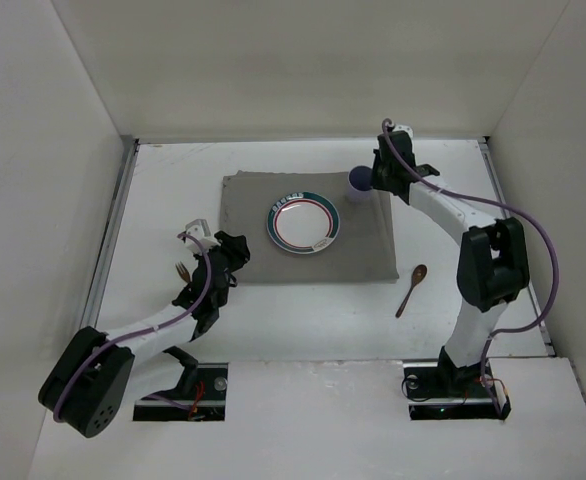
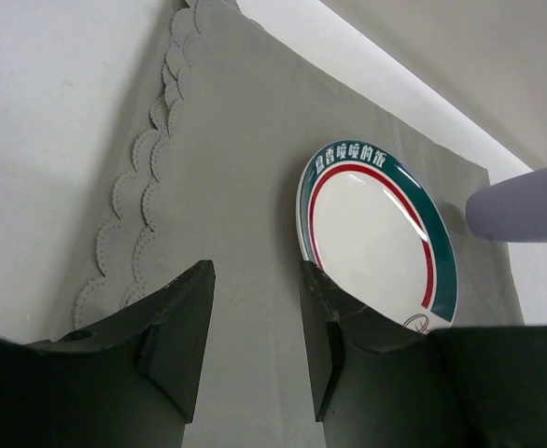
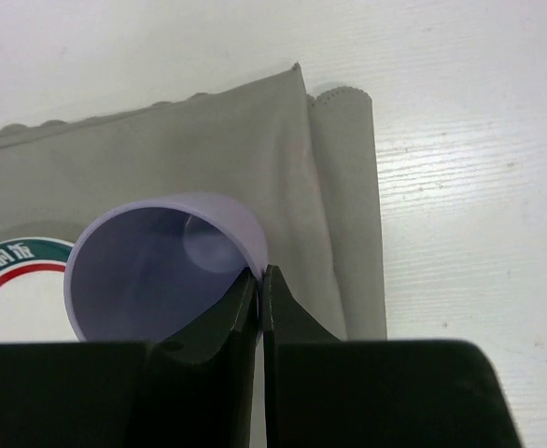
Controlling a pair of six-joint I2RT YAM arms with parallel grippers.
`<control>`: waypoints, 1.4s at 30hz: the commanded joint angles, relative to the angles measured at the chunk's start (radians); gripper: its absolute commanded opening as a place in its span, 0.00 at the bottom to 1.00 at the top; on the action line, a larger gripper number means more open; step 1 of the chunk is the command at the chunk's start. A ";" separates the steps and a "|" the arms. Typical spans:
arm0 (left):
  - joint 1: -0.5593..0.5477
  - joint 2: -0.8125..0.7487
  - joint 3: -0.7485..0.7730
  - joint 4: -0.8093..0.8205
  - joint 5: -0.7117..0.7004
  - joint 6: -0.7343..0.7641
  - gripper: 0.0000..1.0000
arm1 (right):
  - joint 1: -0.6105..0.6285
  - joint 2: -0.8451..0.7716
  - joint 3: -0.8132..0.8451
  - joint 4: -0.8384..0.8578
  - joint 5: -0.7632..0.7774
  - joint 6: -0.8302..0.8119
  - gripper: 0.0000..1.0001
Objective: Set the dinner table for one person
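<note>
A grey cloth placemat (image 1: 243,215) lies on the white dinner table (image 1: 303,320). A white plate (image 1: 303,222) with a green and red rim sits on the mat. My right gripper (image 1: 376,178) is shut on the rim of a lavender cup (image 1: 359,185), one finger inside and one outside, at the mat's far right corner. The cup (image 3: 152,271) shows in the right wrist view, open side toward the camera. My left gripper (image 1: 235,252) is open and empty over the mat's left edge. The plate (image 2: 376,233) lies just beyond its right fingertip. A wooden fork (image 1: 182,272) lies left of the mat. A wooden spoon (image 1: 411,288) lies right of it.
White walls enclose the table on three sides. Metal rails (image 1: 113,230) run along the side edges. The mat's scalloped left edge (image 2: 129,224) is folded over. The arm bases stand at the near edge.
</note>
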 commanded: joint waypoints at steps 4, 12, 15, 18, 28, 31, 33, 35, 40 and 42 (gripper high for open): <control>-0.001 0.018 0.018 0.051 -0.004 0.000 0.39 | -0.001 0.032 0.083 -0.036 0.018 -0.022 0.08; 0.007 0.022 0.016 0.052 0.000 -0.002 0.40 | -0.012 0.087 0.115 -0.050 0.006 -0.006 0.11; 0.010 0.033 0.018 0.052 0.000 -0.002 0.40 | -0.010 0.102 0.140 -0.069 0.003 -0.009 0.16; 0.010 0.029 0.021 0.046 0.003 -0.002 0.40 | -0.010 0.104 0.145 -0.062 0.006 -0.006 0.30; 0.008 0.032 0.021 0.051 0.003 -0.002 0.40 | 0.003 -0.117 0.030 0.023 0.052 0.014 0.58; 0.007 0.029 0.019 0.046 0.003 -0.005 0.40 | 0.014 -0.221 -0.070 0.072 0.096 0.053 0.62; 0.004 0.033 0.022 0.046 0.003 -0.008 0.40 | 0.020 -0.307 -0.169 0.117 0.142 0.096 0.63; 0.004 0.050 0.027 0.045 0.003 -0.014 0.40 | 0.023 -0.385 -0.275 0.155 0.177 0.159 0.64; 0.013 0.055 0.027 0.045 0.036 -0.040 0.40 | 0.042 -0.574 -0.608 0.229 0.269 0.322 0.37; 0.022 0.061 0.027 0.043 0.042 -0.043 0.40 | 0.066 -0.675 -0.728 0.203 0.320 0.389 0.21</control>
